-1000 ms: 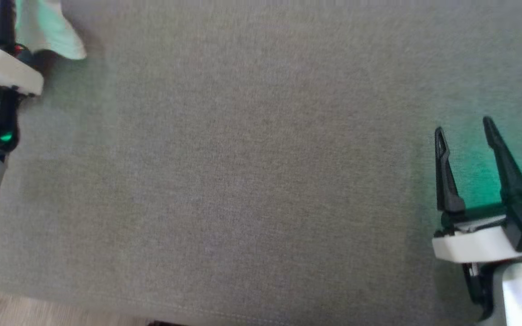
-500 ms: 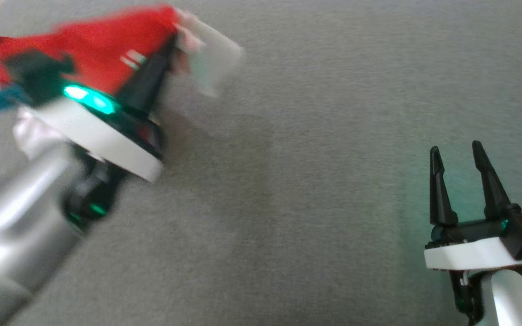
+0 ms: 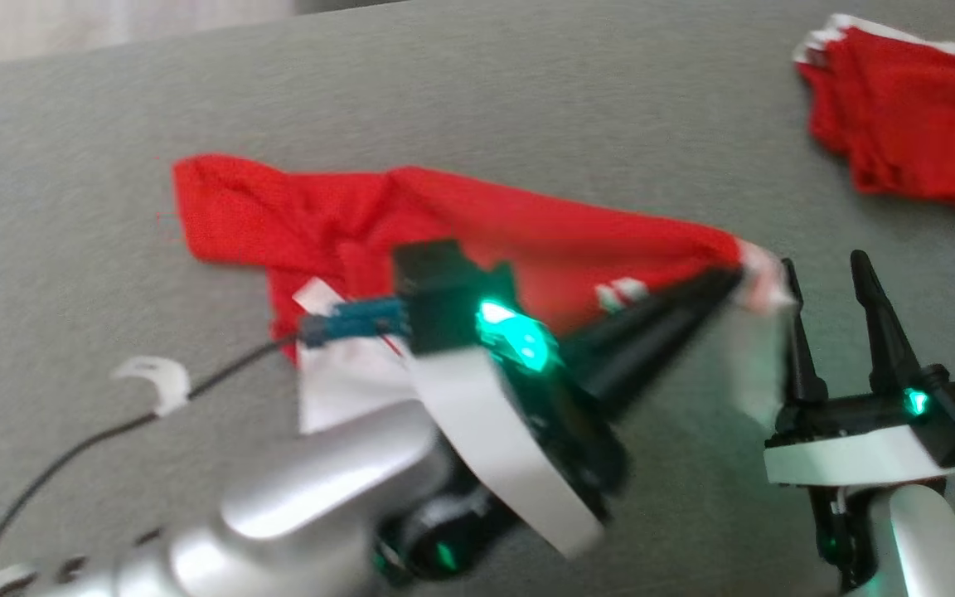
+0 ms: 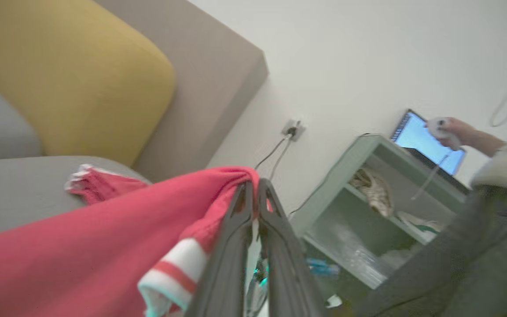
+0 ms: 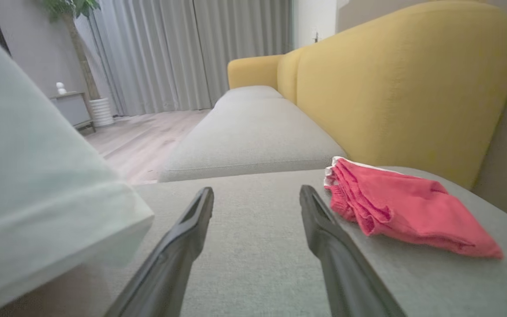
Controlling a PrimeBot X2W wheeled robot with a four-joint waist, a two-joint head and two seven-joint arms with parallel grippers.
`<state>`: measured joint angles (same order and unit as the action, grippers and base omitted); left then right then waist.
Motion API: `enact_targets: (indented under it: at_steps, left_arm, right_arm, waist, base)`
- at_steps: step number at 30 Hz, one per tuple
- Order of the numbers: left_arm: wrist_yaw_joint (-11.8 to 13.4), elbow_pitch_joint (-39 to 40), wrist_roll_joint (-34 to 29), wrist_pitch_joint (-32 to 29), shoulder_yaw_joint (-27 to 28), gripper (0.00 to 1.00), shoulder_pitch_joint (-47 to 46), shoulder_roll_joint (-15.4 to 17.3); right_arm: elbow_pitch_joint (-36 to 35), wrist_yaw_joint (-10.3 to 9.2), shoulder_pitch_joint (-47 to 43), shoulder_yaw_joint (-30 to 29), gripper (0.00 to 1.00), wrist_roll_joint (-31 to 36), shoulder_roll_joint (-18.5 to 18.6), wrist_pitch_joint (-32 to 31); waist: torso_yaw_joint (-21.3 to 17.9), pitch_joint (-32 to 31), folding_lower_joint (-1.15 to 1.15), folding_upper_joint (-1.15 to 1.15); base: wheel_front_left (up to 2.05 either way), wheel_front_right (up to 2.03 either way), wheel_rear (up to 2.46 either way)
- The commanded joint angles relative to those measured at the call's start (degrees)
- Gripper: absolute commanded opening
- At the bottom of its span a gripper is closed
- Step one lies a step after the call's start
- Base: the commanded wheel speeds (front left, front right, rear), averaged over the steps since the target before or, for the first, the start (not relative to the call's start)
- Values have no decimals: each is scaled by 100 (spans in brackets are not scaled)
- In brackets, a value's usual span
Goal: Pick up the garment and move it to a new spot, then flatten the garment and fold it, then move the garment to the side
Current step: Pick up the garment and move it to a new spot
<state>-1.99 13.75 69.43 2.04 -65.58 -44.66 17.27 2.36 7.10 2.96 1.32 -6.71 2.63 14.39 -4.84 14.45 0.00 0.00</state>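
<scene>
One striped corner of the red garment [image 3: 461, 215] pinched in the closed left gripper [image 3: 730, 280], rest draped left across the grey cushion [image 3: 113, 124], beside the open, empty right gripper [image 3: 824, 264]: liable to slip free or snag on it if tugged.

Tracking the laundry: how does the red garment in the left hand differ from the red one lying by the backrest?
The held garment is stretched long, one end pinched in the shut left hand; the lying garment is folded into a compact bundle. The held garment shows a red-striped white band; the lying garment only a white edge. Both are red.
</scene>
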Motion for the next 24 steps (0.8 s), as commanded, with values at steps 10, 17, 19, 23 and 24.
enact_targets:
  at_steps: [10,17,19,23,24]
  left_arm:
    - [304,455,123,45,374,0,-322,-474]
    - [657,-1363,49,422,760,0,-79,-93]
    - [676,-2037,10,562,820,0,-37,-67]
    - [490,-3251,-24,749,830,0,-29,-161]
    - [441,-3523,-20,784,831,10,-30,-206]
  right_arm:
    - [-230,39,119,257,100,-244,25,61]
    - [-242,39,150,262,100,-277,25,61]
    - [-231,39,178,295,100,-264,25,61]
    - [-214,39,230,351,100,-212,25,61]
    - [-208,39,236,356,100,-198,25,61]
  waist:
    - [-673,35,0,0]
    - [-756,155,0,0]
    - [-774,201,0,0]
    - [-776,266,0,0]
    - [-774,274,0,0]
  base:
    - [0,0,0]
    - [0,0,0]
    - [0,0,0]
    - [0,0,0]
    - [0,0,0]
